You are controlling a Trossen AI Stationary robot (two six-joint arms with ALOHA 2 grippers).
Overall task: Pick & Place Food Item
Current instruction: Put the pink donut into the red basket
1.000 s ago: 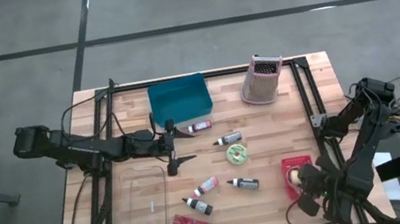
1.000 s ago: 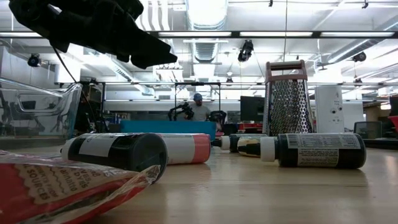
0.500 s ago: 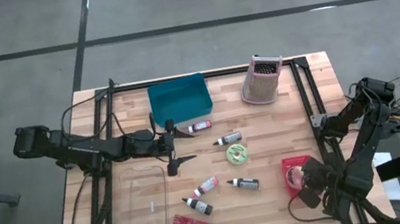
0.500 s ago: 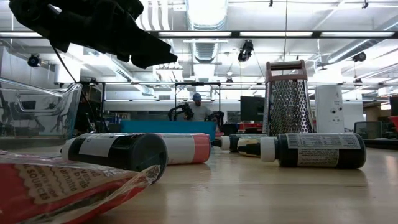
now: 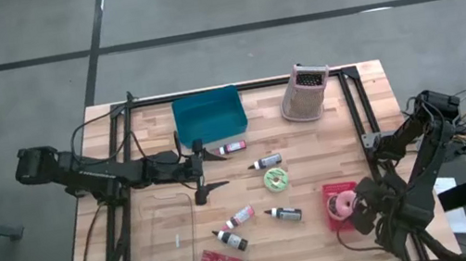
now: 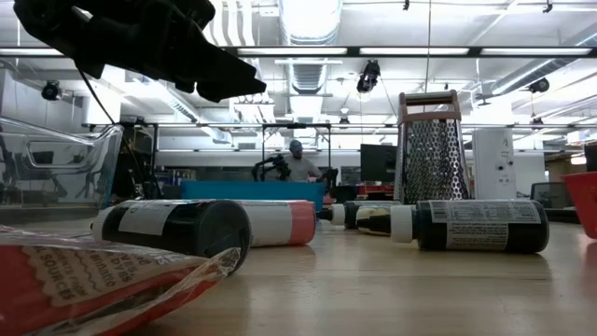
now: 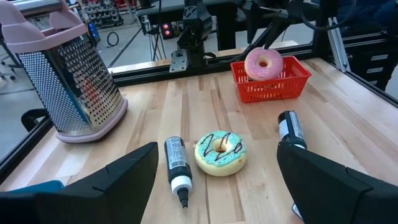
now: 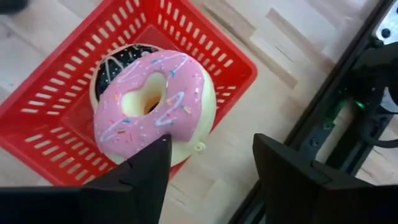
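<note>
the right gripper (image 8: 208, 168) stands with fingers spread, gripping nothing, just above the red basket (image 8: 205, 46). a second ago it sat closed over the basket; it has since opened and shifted a little. the pink donut (image 8: 155, 102) lies in the basket on a dark-iced donut (image 8: 115, 68), just ahead of the fingertips. the left gripper (image 5: 204, 168) waits open at mid-table.

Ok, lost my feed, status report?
Right gripper open above pink donut. Donut resting in red basket on a dark donut. Left gripper open, mid-table.
</note>
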